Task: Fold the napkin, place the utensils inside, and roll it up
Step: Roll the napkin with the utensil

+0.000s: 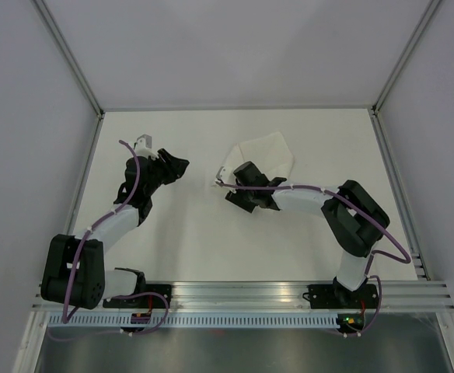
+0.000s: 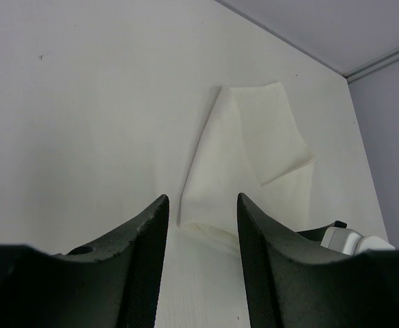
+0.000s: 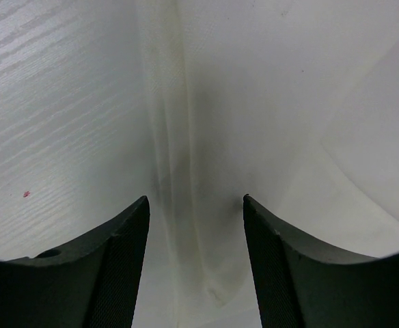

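napkin: white cloth (image 1: 267, 155), partly folded into a broad, many-sided shape, lying flat on the worktop (image 1: 180, 233) in its far half, a bit right of the middle.
napkin edges: one long fold runs along its left side, and a loose flap sticks out toward the far right corner.
right gripper: (image 3: 194, 205) low over the napkin's near-left end, pointing along the fold.
right jaws: spread wide with nothing pinched; the fold ridge (image 3: 172, 157) runs through the gap and the fingers sit either side of it.
fold detail: faint darker streak along the ridge, can't tell what it is.
left gripper: (image 2: 203, 201) left of the napkin, near it but apart, pointing toward its left fold.
left jaws: parted about halfway, nothing between them, only bare worktop below.
clearance: napkin's near end shows just beyond the left fingertips, no contact.
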Motion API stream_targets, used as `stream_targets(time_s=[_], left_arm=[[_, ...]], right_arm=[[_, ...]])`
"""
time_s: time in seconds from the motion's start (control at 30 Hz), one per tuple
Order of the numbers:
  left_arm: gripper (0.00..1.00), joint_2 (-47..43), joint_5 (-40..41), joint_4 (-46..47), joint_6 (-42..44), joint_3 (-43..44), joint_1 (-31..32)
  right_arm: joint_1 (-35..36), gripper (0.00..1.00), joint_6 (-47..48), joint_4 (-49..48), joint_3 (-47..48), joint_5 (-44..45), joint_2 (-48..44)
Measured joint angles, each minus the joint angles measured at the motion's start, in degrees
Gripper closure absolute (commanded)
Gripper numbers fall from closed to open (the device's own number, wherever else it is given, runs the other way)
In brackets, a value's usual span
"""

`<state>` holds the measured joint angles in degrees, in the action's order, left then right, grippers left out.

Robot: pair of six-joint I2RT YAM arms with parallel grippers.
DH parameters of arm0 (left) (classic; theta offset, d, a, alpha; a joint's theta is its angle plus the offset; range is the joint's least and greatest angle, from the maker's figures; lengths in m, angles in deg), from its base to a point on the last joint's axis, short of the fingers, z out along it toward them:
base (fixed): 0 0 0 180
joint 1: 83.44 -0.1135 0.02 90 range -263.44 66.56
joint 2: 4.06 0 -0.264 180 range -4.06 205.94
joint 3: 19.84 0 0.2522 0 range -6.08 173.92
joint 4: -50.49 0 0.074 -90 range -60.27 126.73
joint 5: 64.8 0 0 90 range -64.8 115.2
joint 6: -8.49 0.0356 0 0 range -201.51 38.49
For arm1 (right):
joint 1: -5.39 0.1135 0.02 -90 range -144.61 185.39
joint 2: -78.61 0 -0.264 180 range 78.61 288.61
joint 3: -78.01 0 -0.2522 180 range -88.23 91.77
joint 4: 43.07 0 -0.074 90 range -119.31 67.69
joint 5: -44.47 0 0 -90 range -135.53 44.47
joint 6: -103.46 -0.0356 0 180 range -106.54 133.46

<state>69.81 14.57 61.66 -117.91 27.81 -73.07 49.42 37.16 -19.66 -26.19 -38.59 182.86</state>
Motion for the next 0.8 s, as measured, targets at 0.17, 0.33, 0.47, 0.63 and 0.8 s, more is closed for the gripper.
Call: stream_targets(time_s=[0.17,0.33,0.47,0.63,0.8], left_arm=[[0.51,0.0,0.0,-0.4,0.0,0.0,0.0],[0.52,0.1,-0.1,-0.9,0.1,0.0,0.0],[0.53,0.6,-0.2,-1.0,0.1,0.4,0.0],[0.53,1.0,-0.2,-1.3,0.5,0.7,0.0],[0.54,2.1,-0.4,-1.3,0.7,1.3,0.0]], right_arm=[[0.0,0.37,0.2,-1.0,-1.9,-1.3,-0.3],[0.0,0.41,0.6,-2.1,-2.7,-2.0,-0.6],[0.0,0.42,1.0,-2.3,-2.8,-2.8,-0.6],[-0.9,0.45,1.3,-2.3,-2.8,-5.7,-0.4],[-3.3,0.46,1.7,-1.0,-1.9,-9.9,-0.1]])
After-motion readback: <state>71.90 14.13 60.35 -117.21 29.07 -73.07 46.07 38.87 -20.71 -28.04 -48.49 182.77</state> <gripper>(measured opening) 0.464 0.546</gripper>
